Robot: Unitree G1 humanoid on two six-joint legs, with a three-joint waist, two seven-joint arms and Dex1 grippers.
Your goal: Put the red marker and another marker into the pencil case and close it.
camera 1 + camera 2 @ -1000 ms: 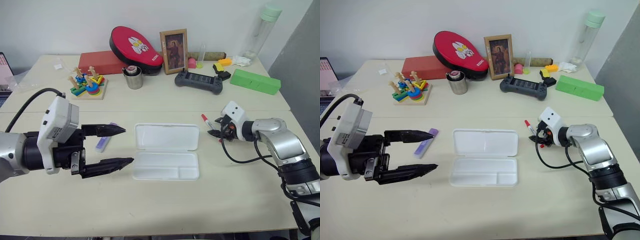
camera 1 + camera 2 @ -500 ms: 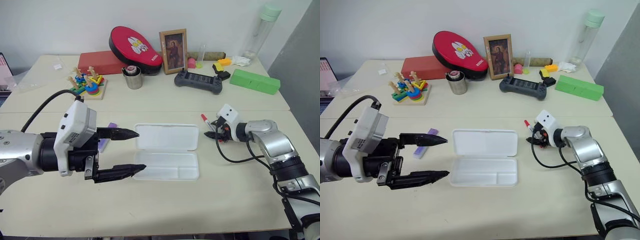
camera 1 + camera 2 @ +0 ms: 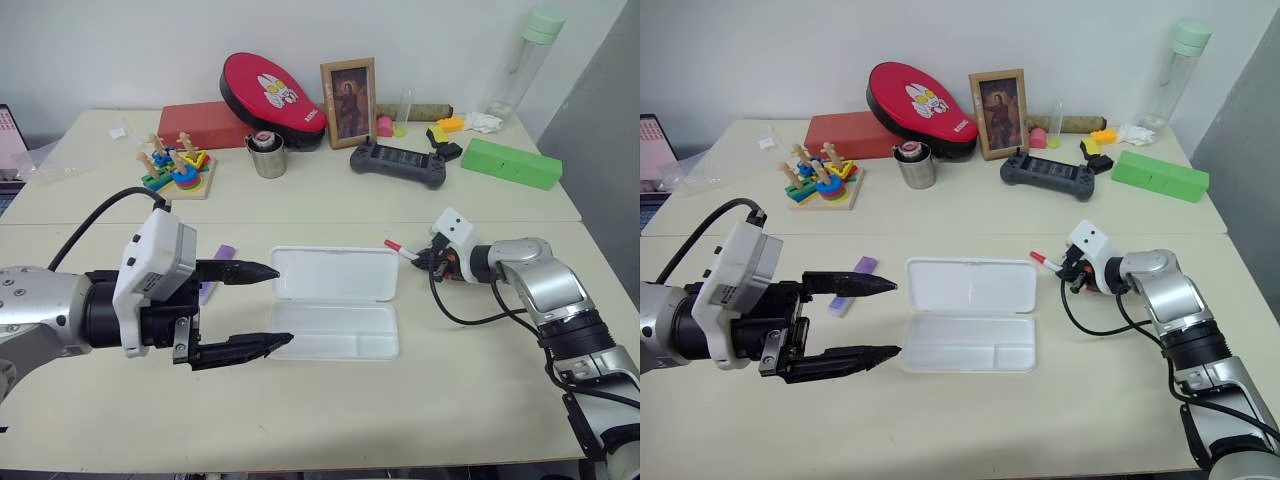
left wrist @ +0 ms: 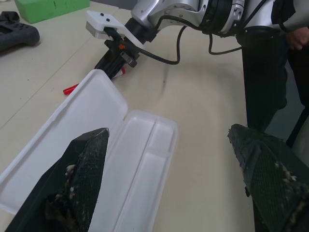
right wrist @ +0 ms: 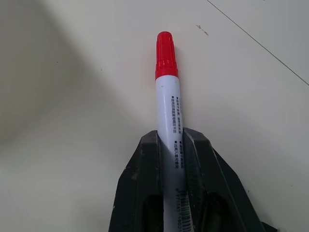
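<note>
Right gripper (image 5: 170, 145): both black fingers (image 5: 145, 174) are clamped on the white barrel of the red marker (image 5: 166, 92), the red cap projecting beyond the fingertips over bare table. In the head views the marker (image 3: 398, 247) sits just beside the far right corner of the pencil case (image 3: 335, 300), cap end pointing toward the case, not over it.

Left gripper (image 3: 255, 310): fingers (image 4: 72, 193) stand wide apart, nothing between them. They point at the case's left end, one tip near the lid's corner, the other near the tray's corner; contact cannot be told.

Pencil case: open on the table (image 3: 450, 400), lid laid flat on the far side of the tray, divided tray nearer the robot, with nothing seen in it.

Purple highlighter (image 3: 852, 285): lying on the table left of the case, well apart from it, partly hidden by the left gripper's upper finger.

Far beyond the case stand a small metal cup (image 3: 267, 158) and a framed picture (image 3: 347, 102).
</note>
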